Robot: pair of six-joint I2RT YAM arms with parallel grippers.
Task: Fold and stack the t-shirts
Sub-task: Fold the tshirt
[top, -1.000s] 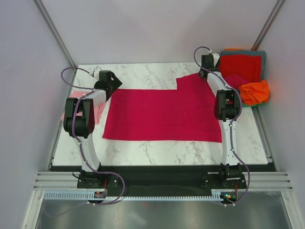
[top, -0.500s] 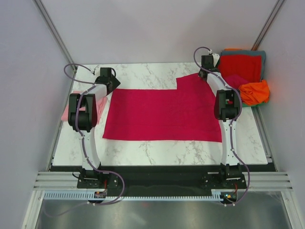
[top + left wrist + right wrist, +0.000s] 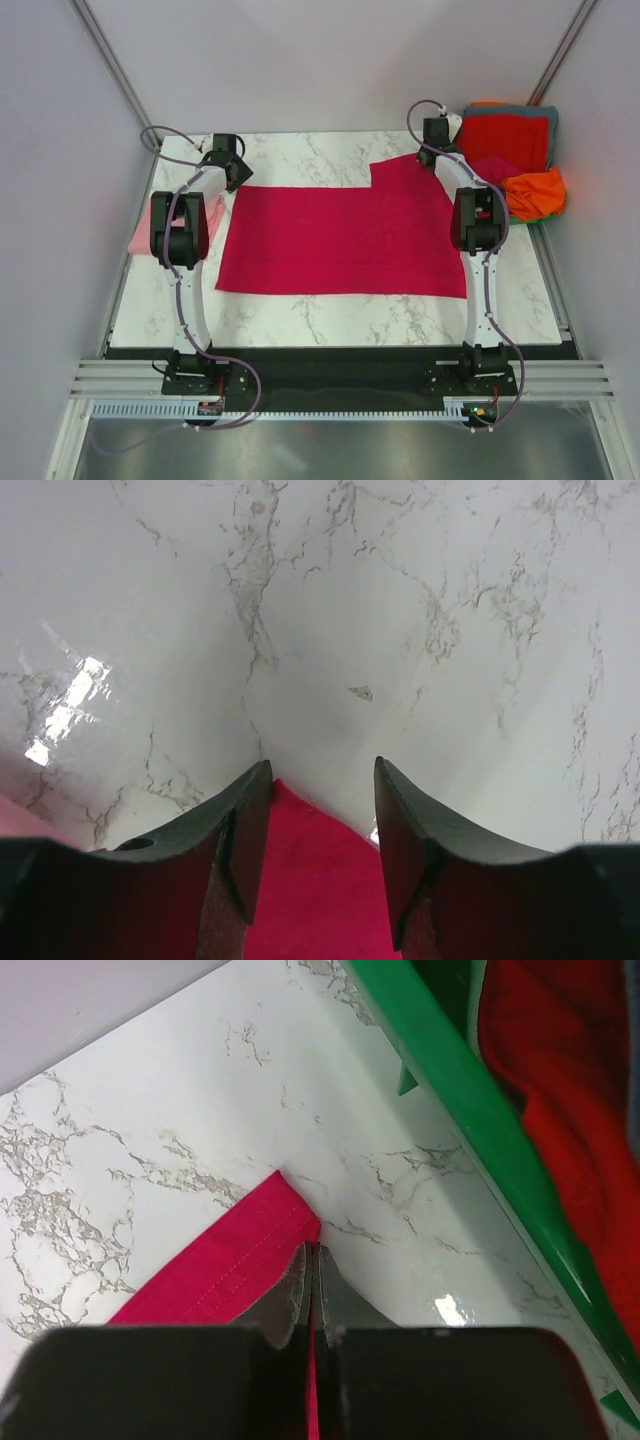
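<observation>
A deep crimson t-shirt (image 3: 340, 235) lies spread flat across the marble table. My left gripper (image 3: 232, 170) hangs at its far left corner. In the left wrist view that gripper (image 3: 320, 765) is open, and the tip of the crimson cloth (image 3: 310, 880) lies between its jaws without being pinched. My right gripper (image 3: 432, 150) is at the far right corner. In the right wrist view it (image 3: 312, 1250) is shut on the shirt's hemmed edge (image 3: 230, 1265). A light pink folded t-shirt (image 3: 140, 235) lies at the table's left edge.
A green bin (image 3: 450, 1070) stands at the far right and holds red (image 3: 505, 140), grey and orange (image 3: 535, 192) t-shirts. In the right wrist view the bin wall runs close by the right gripper. Grey walls enclose the table on three sides.
My left arm has swung farther back to the shirt's far left corner, uncovering more of the pink shirt, and its jaws have narrowed. The right gripper has closed on the far right corner.
</observation>
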